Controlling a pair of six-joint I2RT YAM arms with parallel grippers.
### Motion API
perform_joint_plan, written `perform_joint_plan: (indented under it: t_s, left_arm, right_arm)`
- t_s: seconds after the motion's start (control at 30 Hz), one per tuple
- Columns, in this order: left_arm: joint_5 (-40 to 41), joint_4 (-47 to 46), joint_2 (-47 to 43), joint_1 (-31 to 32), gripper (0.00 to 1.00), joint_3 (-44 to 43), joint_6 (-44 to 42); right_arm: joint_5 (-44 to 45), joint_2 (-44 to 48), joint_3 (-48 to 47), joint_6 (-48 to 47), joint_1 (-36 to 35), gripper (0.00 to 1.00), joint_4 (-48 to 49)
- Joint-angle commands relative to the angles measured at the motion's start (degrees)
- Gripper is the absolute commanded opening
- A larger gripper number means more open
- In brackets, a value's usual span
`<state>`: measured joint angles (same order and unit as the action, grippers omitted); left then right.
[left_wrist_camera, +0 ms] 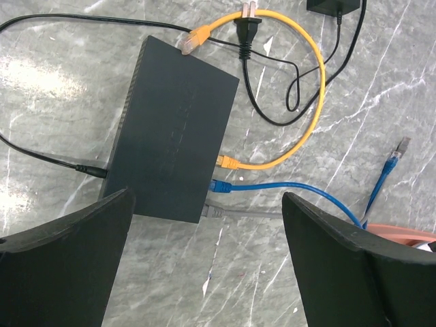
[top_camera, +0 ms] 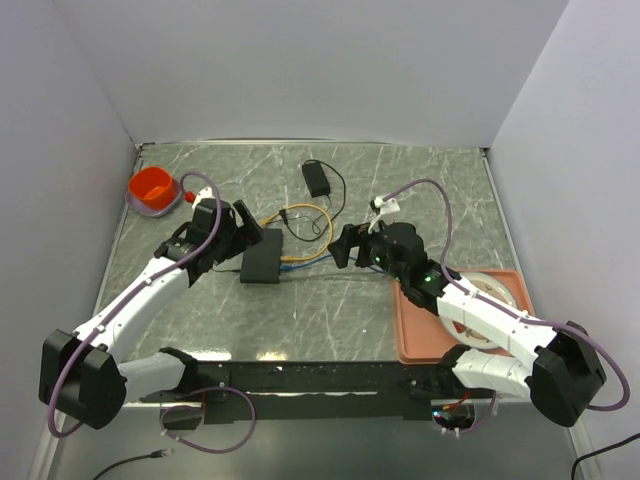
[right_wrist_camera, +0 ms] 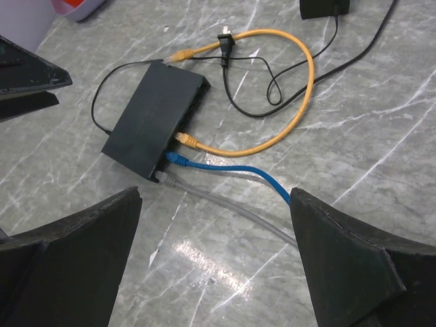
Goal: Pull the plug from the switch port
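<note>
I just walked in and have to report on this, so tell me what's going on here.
Two robot arms are set up to unplug a cable from the black switch on the table. The left claw is open right by the switch; the right claw is open a little way off, on the cable side. The yellow plug, blue plug and grey plug all sit in the switch's long edge. Nothing is gripped, and nothing has been pulled out yet.

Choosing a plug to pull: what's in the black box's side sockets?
A yellow plug, a blue plug and a grey plug, side by side. Their tips are hidden inside the box.
</note>
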<state>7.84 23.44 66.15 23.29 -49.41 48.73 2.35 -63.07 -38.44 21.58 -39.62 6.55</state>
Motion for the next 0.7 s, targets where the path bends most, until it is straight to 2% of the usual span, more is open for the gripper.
perform_joint_plan:
  t_s: [0.0,0.07,0.1,0.17,0.27,0.3,0.37,0.4,0.47,0.5,0.67]
  left_arm:
    - [1.0,0.1,-0.3,0.1,0.98,-0.7,-0.3]
    - [1.8,0.8,0.7,0.1,0.95,-1.5,0.2]
    - [1.7,0.6,1.1,0.1,0.87,-1.7,0.0]
    - [1.7,1.0,2.0,0.1,0.77,-2.4,0.4]
    - [1.2,0.3,2.6,0.1,0.73,-2.1,1.8]
    - [1.0,-0.1,2.5,0.1,0.62,-1.8,2.9]
    - [-0.2,-2.2,2.4,0.1,0.52,-0.4,4.0]
    - [-0.7,-2.7,2.3,0.1,0.39,0.1,5.6]
    - [-1.2,-4.8,2.1,0.1,0.33,1.9,6.9]
    - [-2.0,-5.9,2.0,0.1,0.01,2.6,7.0]
    - [-2.0,-9.3,1.1,0.2,0.01,6.6,7.8]
  right_arm:
    - [0.5,0.1,-0.9,-0.2,-0.5,0.97,1.6]
    - [1.3,-1.2,-3.2,0.2,-0.5,0.95,-0.6]
    - [0.9,-2.5,-5.0,0.3,-0.5,0.95,-1.1]
    - [-1.2,-3.9,-6.6,0.0,-0.5,0.94,-0.8]
    - [-2.0,-7.5,-9.3,1.5,-0.5,0.93,0.0]
    - [-2.6,-9.6,-10.9,2.9,-0.5,0.93,-0.2]
    - [-4.5,-11.7,-12.0,3.8,-0.5,0.92,0.3]
    - [-5.3,-13.0,-12.2,4.5,-0.6,0.91,0.9]
    - [-6.2,-13.9,-11.8,4.8,-1.0,0.91,2.2]
    - [-7.6,-14.6,-11.5,4.7,-1.1,0.90,3.4]
    - [-10.0,-15.9,-11.2,2.9,-2.7,0.86,5.1]
